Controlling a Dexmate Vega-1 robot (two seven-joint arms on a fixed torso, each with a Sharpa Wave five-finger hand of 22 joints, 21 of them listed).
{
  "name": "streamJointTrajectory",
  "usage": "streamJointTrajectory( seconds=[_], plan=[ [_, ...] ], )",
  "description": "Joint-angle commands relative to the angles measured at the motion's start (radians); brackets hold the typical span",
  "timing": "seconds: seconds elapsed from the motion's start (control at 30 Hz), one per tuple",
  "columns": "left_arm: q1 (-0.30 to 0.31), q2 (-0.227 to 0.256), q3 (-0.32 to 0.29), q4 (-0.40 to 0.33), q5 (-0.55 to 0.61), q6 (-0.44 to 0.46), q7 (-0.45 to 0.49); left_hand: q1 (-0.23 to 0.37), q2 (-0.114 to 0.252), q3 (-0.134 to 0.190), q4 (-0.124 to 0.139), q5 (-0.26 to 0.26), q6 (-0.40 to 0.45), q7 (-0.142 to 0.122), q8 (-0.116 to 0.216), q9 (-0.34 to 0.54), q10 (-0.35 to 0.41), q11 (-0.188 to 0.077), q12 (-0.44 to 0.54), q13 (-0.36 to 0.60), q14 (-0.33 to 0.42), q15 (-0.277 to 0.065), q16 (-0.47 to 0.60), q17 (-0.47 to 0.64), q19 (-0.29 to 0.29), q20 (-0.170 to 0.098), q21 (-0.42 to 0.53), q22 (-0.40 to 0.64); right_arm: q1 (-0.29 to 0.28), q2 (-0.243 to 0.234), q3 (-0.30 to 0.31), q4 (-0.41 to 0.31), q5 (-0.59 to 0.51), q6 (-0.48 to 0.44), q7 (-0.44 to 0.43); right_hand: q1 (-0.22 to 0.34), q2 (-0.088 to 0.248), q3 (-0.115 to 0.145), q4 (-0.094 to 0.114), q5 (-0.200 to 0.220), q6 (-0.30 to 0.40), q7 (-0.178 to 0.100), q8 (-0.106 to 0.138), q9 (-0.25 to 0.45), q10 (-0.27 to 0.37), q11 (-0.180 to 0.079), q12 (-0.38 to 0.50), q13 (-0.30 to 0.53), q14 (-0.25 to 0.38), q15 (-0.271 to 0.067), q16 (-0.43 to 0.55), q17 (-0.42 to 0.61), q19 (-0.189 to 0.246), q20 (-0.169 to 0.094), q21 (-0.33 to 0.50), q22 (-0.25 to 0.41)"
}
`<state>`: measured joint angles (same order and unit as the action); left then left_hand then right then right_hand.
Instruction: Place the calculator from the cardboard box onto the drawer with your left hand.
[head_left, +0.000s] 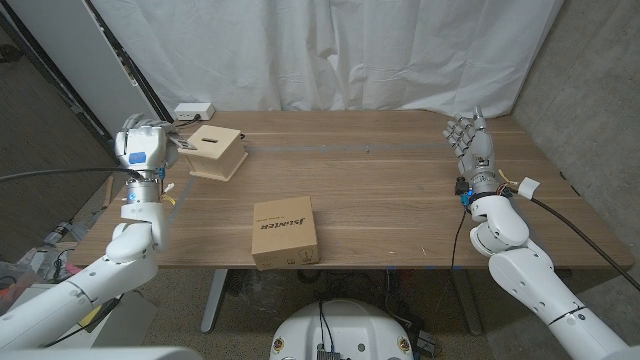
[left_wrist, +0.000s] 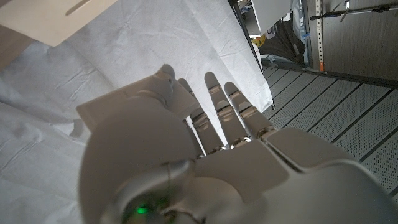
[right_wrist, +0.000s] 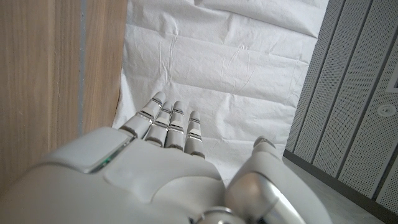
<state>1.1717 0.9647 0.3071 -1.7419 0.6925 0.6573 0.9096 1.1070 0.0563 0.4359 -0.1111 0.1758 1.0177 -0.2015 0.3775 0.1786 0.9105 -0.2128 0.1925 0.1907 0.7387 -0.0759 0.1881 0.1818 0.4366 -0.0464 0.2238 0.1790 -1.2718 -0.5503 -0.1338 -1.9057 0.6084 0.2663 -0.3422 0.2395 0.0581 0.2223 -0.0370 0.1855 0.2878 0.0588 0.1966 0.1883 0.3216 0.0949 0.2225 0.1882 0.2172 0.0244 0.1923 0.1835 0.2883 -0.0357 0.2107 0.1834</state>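
A small cardboard box (head_left: 285, 232) with black print on its top stands near the table's front edge, left of middle; its inside is hidden. The light wooden drawer (head_left: 216, 151), with a slot in its top face, stands at the back left; one corner of the drawer (left_wrist: 59, 18) also appears in the left wrist view. My left hand (head_left: 152, 146) is raised at the table's left edge, just left of the drawer, its fingers (left_wrist: 217, 102) stretched out and holding a thin flat object. My right hand (head_left: 472, 140) is raised at the far right, its fingers (right_wrist: 168, 121) straight, together and empty.
A small white device (head_left: 193, 109) lies at the table's back left by the white curtain (head_left: 330, 50). A cable with a white tag (head_left: 527, 187) runs by my right wrist. Bare wood (head_left: 380, 190) spans the table's middle.
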Motion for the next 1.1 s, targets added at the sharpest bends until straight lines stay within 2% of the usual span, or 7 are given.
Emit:
streamJointTrajectory(
  seconds=[0.03,0.57,1.1],
  plan=[
    [-0.046,0.004,0.022,0.045,-0.034,0.001,0.009,0.004,-0.009,0.010,-0.001,0.003,0.133,0.128,0.002,0.005,0.006,0.003,-0.002,0.003,0.009,-0.138,-0.001,-0.001,0.006,-0.094,-0.005,0.004,-0.007,-0.009,0.000,-0.014,0.004,-0.013,-0.007,-0.001,0.003,0.001,-0.006,0.004,0.009,0.002,0.003,0.005,0.010,0.003,0.002,0.003,0.012,0.002,-0.003,0.002,0.008,-0.001,-0.003,0.003],
    [-0.121,0.004,0.066,0.109,-0.062,0.000,-0.002,0.004,-0.012,0.017,-0.001,0.003,0.133,0.129,-0.002,0.005,0.006,0.003,-0.003,0.002,0.010,-0.139,-0.002,-0.001,0.007,-0.093,-0.006,0.004,-0.031,-0.016,0.002,-0.046,0.000,-0.032,-0.025,-0.001,0.003,0.000,-0.006,0.004,0.009,0.002,0.003,0.005,0.010,0.003,0.002,0.003,0.012,0.001,-0.003,0.002,0.008,-0.001,-0.003,0.003],
    [-0.238,-0.014,0.162,0.190,-0.056,-0.036,-0.047,0.002,-0.015,0.022,0.000,0.003,0.134,0.130,-0.005,0.005,0.007,0.003,-0.004,0.002,0.008,-0.138,-0.003,-0.001,0.006,-0.094,-0.007,0.004,-0.053,-0.020,0.008,-0.074,-0.003,-0.047,-0.038,-0.002,0.004,0.000,-0.007,0.004,0.009,0.002,0.003,0.005,0.009,0.002,0.001,0.003,0.011,0.000,-0.004,0.002,0.008,0.000,-0.003,0.003]
  ],
)
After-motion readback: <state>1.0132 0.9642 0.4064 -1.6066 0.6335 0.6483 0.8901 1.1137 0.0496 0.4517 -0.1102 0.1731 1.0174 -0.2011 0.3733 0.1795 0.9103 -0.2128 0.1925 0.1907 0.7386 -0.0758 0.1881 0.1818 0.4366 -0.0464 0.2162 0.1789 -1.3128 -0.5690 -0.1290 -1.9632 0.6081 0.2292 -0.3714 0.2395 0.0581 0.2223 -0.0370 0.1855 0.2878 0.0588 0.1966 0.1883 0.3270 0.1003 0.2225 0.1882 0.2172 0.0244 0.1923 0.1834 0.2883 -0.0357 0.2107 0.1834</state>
